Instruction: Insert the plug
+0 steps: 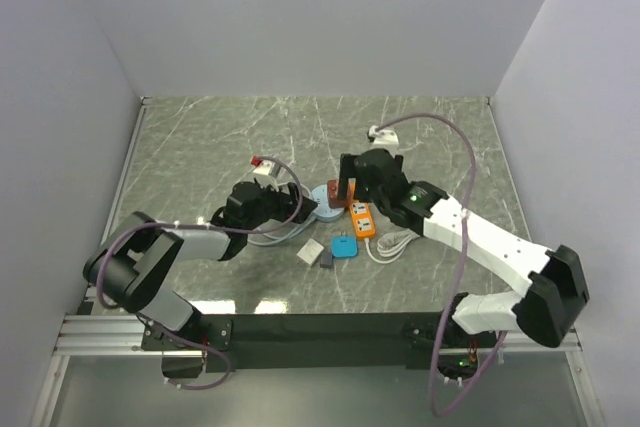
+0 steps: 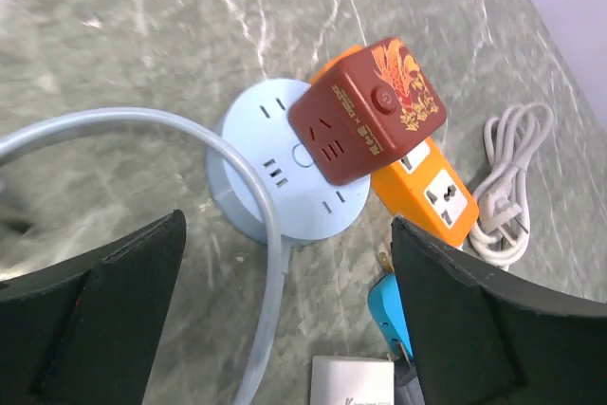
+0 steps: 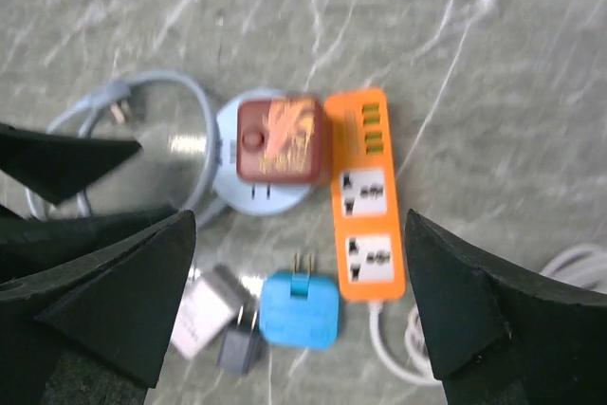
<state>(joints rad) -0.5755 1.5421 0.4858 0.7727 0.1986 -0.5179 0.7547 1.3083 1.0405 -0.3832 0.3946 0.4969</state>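
Plain pale walls (image 1: 320, 17) are closing in the space on three sides, and a grey-green counter (image 1: 230, 137), veined in white like marble, is filling the floor of it.

The left pincer (image 2: 287, 225) is standing wide, gripping nothing, its dark fingers (image 2: 95, 320) hanging low over the stone. The right pincer (image 3: 299, 220) is also gaping wide and empty, looking down from above.

Just ahead of the left pincer a round pale-blue socket hub (image 2: 275, 139) is sitting on the counter, its blue cord (image 2: 142, 125) curving back between the fingers. An orange power strip (image 3: 365, 196) is lying just beside the hub, nearer the right pincer's right-hand finger. The plug — a dark red cube (image 2: 365, 111) with gold printing — is resting on top of the hub, tilted and leaning toward the strip; whether its pins are seated I cannot tell.

A coiled white cord (image 2: 507, 177) is lying beyond the strip. Under the right pincer's gap, a blue adapter (image 3: 299, 310), a white one (image 3: 204, 315) and a small grey one (image 3: 239, 348) are lying close together.
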